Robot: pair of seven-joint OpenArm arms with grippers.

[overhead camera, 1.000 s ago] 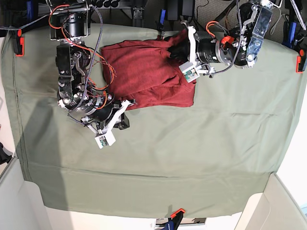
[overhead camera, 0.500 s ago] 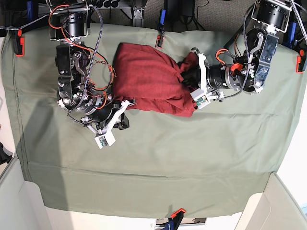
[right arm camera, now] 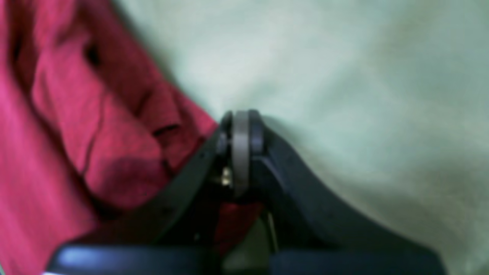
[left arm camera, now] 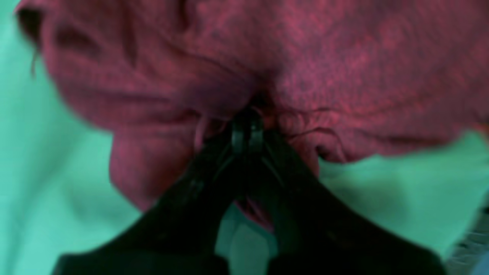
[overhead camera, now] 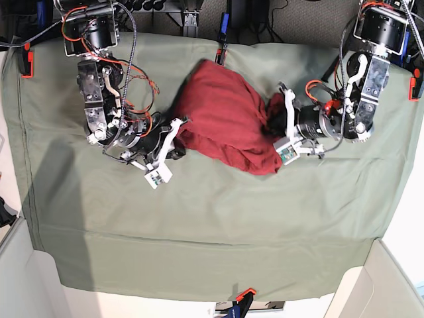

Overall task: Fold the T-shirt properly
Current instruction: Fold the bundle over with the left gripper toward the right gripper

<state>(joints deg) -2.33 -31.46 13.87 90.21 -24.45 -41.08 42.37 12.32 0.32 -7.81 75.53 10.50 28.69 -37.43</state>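
The dark red T-shirt [overhead camera: 225, 112] lies bunched in a mound on the sage-green cloth [overhead camera: 218, 218], at the back middle of the base view. My left gripper [overhead camera: 271, 124] is at its right side, shut on a pinch of the fabric. The left wrist view shows those black fingers [left arm camera: 247, 126] closed into the puckered T-shirt [left arm camera: 344, 57]. My right gripper [overhead camera: 180, 127] is at the shirt's left edge. In the right wrist view it [right arm camera: 240, 130] is shut, with the T-shirt [right arm camera: 57, 133] to the left and red fabric showing between the fingers lower down.
The green cloth covers the whole table and is pinned by orange clamps [overhead camera: 26, 56] [overhead camera: 245, 293] and a blue clamp [overhead camera: 222, 26] at the back. White panels [overhead camera: 377, 285] rise at the front corners. Loose red wires hang along the right arm [overhead camera: 132, 99].
My left gripper has moved toward the front and right, dragging the shirt's right side along. The shirt is still a bunched mound. My right gripper shifted slightly right.
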